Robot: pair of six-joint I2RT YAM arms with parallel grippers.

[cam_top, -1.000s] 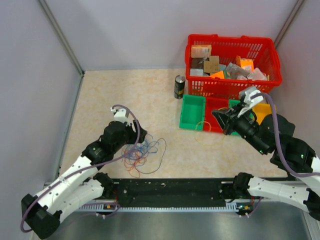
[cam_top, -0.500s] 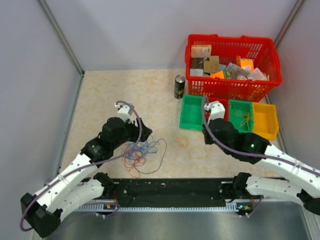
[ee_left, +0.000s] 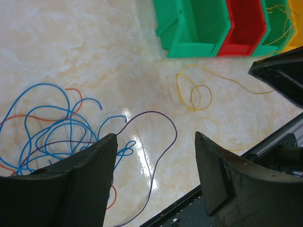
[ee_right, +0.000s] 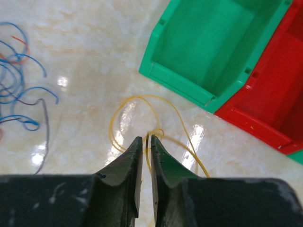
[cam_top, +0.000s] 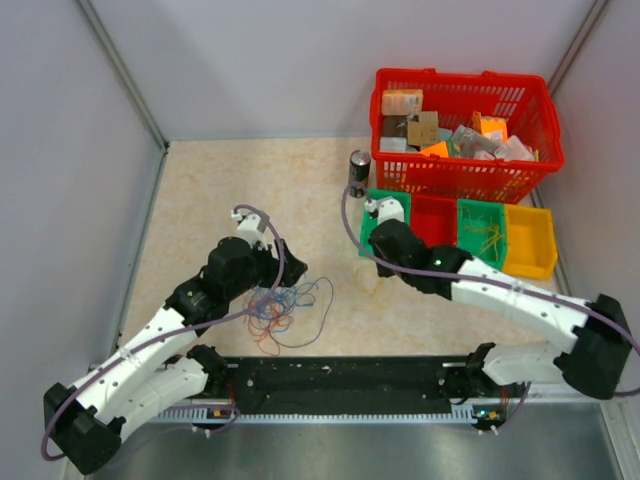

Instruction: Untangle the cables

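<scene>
Your right arm has swung left, away from the far bins. It now reaches low across the bench [cam_top: 220, 190], in front of the nearest green bin. Your left arm has barely shifted.

You have two arms in view. The right fingers [ee_right: 144, 142] are almost pressed together, leaving only a thin slit. One strand of the yellow cable [ee_right: 141, 96] sits at that slit, but you cannot tell whether it is pinched. This cable lies as one loose loop just in front of the green bin.

The left fingers [cam_top: 283, 270] are spread wide above the tangle [cam_top: 278, 308]. It is one heap of blue, orange-red and dark purple cables, well apart from the yellow loop.

Four bins [cam_top: 432, 218] stand in a row: green, red, green, yellow. The second green one holds a few yellow strands. Behind them are one red basket [cam_top: 460, 178], full of small packets, and one dark can [cam_top: 358, 172].

The bench is glossy, cream and marbled. Plain pale grey walls [cam_top: 300, 60] enclose it.
</scene>
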